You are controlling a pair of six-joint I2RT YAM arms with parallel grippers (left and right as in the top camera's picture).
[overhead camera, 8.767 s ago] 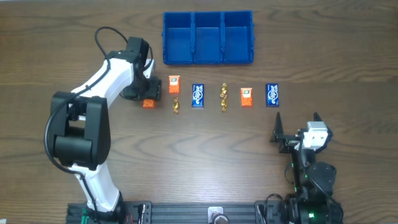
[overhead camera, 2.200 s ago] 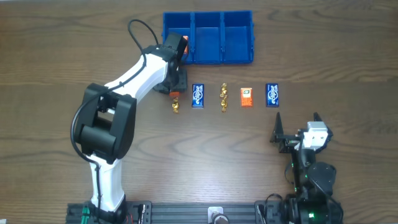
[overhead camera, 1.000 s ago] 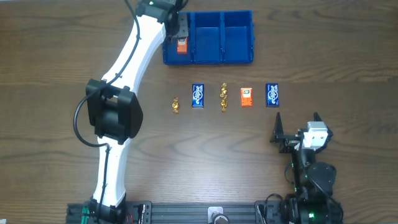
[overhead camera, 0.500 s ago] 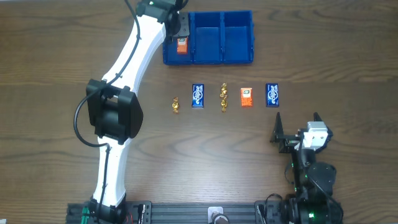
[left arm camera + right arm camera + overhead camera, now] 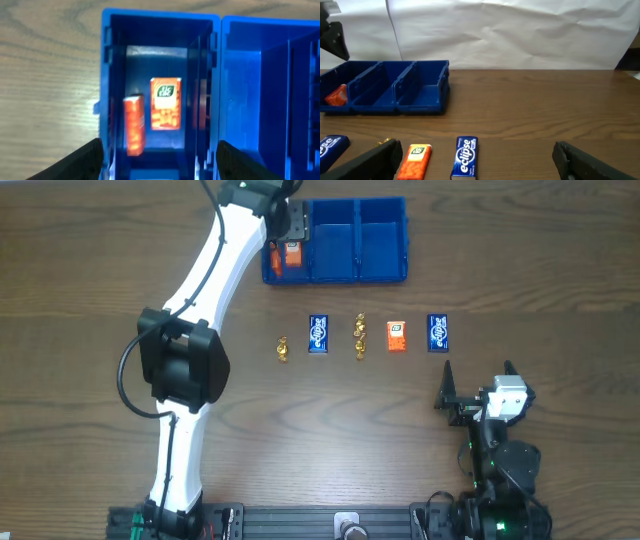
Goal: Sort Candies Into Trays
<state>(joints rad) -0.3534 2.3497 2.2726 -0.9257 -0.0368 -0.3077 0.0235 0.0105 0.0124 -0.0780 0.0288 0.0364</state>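
A blue tray [image 5: 335, 200] with three compartments stands at the table's far side. My left gripper [image 5: 160, 167] hangs open over its left compartment, nothing between the fingers. Two orange candy boxes lie in that compartment: one flat [image 5: 165, 103], one on its edge [image 5: 134, 125] against the outer wall. In a row on the table lie a gold candy [image 5: 283, 348], a blue pack [image 5: 319, 333], two gold candies [image 5: 360, 337], an orange box [image 5: 396, 335] and a second blue pack [image 5: 437, 332]. My right gripper [image 5: 478, 385] stands open near its base, apart from the row.
The tray's middle [image 5: 335, 240] and right [image 5: 383, 240] compartments hold nothing. Bare wooden table [image 5: 330, 440] stretches between the candy row and the arm bases. A white sheet [image 5: 510, 30] hangs behind the table's far edge.
The left arm carried orange boxes from the table's left end up to the tray. Over the last second its jaws opened, and a second orange box now shows in the left compartment. The right arm kept still.
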